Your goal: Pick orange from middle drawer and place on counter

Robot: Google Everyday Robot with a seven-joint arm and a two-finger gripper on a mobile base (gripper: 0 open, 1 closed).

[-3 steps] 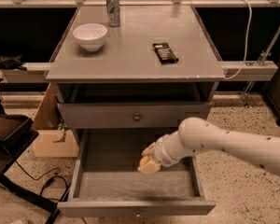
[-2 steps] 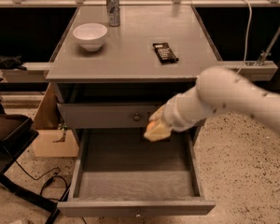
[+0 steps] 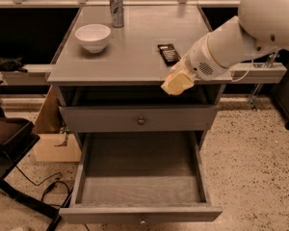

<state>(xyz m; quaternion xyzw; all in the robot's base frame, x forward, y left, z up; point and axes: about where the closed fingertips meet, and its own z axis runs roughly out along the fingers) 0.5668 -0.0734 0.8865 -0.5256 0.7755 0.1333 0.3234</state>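
My gripper point(image 3: 176, 83) hangs in front of the counter's point(image 3: 135, 47) front edge, right of centre, a little above the level of the counter top. It is well above the middle drawer point(image 3: 139, 211), which is pulled fully out with its dark liner floor bare. The orange shows a little between my gripper's fingers, not in the drawer and not on the counter. My white arm point(image 3: 241, 32) reaches in from the upper right, over the counter's right edge.
On the counter are a white bowl point(image 3: 92, 36) at the left, a metal can point(image 3: 116, 9) at the back, and a black snack bar point(image 3: 168, 53) close to my arm. A shut drawer front with a round knob point(image 3: 141, 121) lies above the open drawer. A cardboard box point(image 3: 53, 138) and black chair point(image 3: 5, 138) stand to the left.
My gripper has risen out of the middle drawer, past the shut drawer front, up to the counter's front edge and a little to the right. The drawer is left bare.
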